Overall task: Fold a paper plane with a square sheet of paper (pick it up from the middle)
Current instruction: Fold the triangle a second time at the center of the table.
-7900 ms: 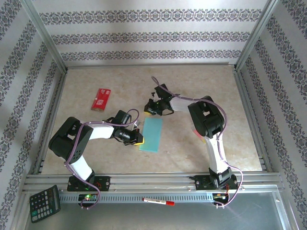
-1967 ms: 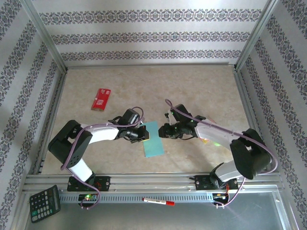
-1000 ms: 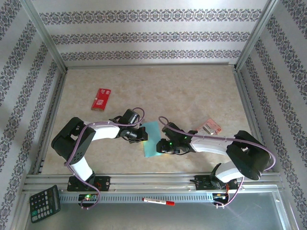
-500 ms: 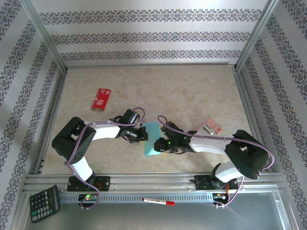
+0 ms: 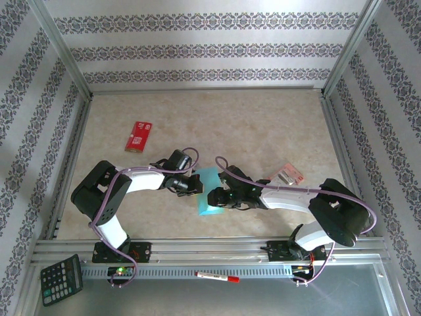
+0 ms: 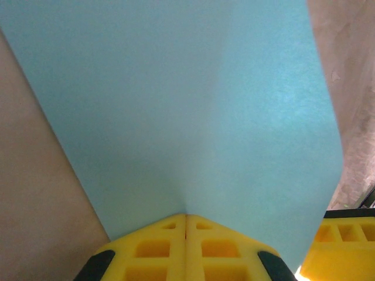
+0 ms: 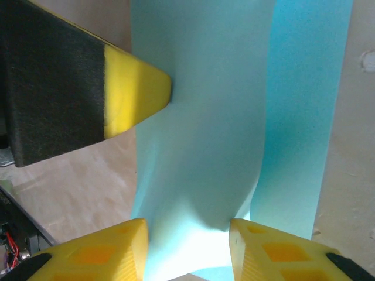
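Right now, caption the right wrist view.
Right gripper open astride the bowed square sheet of paper; left gripper pinches its edge.

Resembled a robotics lab cell: boxed in with aluminium framing (image 5: 61, 49) and wallpaper-printed panels (image 5: 210, 49), fitted with arms (image 5: 99, 194) bolted onto slotted rails (image 5: 210, 249).

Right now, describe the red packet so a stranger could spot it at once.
On the beige table, look to the far left, beyond the left arm. The red packet lies flat there alone: a bright red rectangle, unlike the teal paper at centre.
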Motion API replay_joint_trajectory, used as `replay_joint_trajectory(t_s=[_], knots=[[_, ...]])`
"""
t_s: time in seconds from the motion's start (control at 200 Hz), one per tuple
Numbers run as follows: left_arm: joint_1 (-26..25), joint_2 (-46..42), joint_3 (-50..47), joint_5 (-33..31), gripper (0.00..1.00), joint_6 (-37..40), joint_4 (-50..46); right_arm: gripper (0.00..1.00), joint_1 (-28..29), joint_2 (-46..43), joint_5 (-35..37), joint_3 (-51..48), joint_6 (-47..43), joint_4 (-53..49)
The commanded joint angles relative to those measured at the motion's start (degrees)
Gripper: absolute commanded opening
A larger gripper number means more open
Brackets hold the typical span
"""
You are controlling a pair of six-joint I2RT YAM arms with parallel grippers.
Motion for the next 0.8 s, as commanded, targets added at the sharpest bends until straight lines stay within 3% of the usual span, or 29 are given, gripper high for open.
replay_joint_trajectory(t_s=[0.0,0.605,0.734,0.794], knots=[[0.21,2.35,-0.36,-2.35,0.0,1.42,-5.42,0.42,-0.91,-1.33,-0.29,-0.07,-0.62,1.11],[0.21,2.07,0.0,-2.21,0.0,1.96,-6.38,0.47,-6.42,5.13,-3.5,5.25,-7.18,1.99],[0.21,2.04,0.42,-2.35,0.0,2.21,-7.03,0.41,-7.95,6.17,-4.71,5.56,-5.27,1.3],[0.21,2.0,0.51,-2.35,0.0,2.31,-7.13,0.33,-8.92,6.53,-5.29,5.21,-3.66,1.39]])
